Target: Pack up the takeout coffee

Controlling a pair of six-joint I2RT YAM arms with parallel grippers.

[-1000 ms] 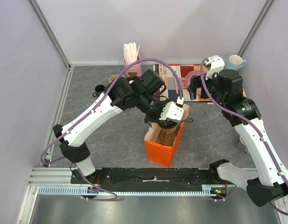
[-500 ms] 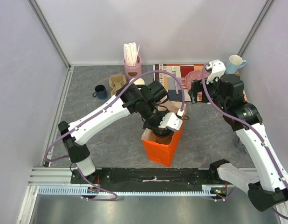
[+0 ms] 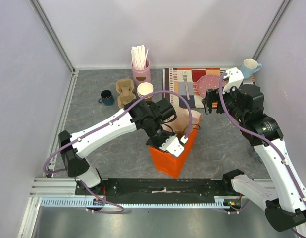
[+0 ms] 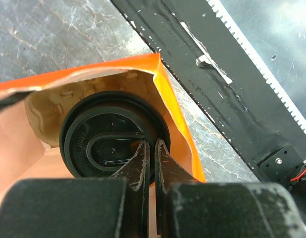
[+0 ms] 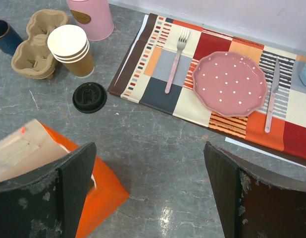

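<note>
The takeout coffee (image 4: 101,148) shows only in the left wrist view, as a round black lid deep inside the orange paper bag (image 4: 175,119). My left gripper (image 4: 150,146) reaches down into the bag (image 3: 165,159), its jaws pinched almost together on the lid's near rim. In the top view that gripper (image 3: 174,144) hides the cup. My right gripper (image 3: 208,101) hangs open and empty to the right of the bag, over bare table. The right wrist view shows its wide-open jaws (image 5: 148,191) and a corner of the bag (image 5: 91,198).
A stack of lidless paper cups (image 3: 145,89), a cardboard cup carrier (image 3: 125,91), a dark blue mug (image 3: 106,97) and a pink stick holder (image 3: 140,72) stand behind the bag. A loose black lid (image 5: 89,97) lies near the placemat (image 3: 192,94) with the pink plate (image 3: 208,84).
My left gripper has moved toward the near edge and down, lowering the coffee into the orange bag. The bag has shifted slightly. The right arm has drifted a little toward the near edge.
</note>
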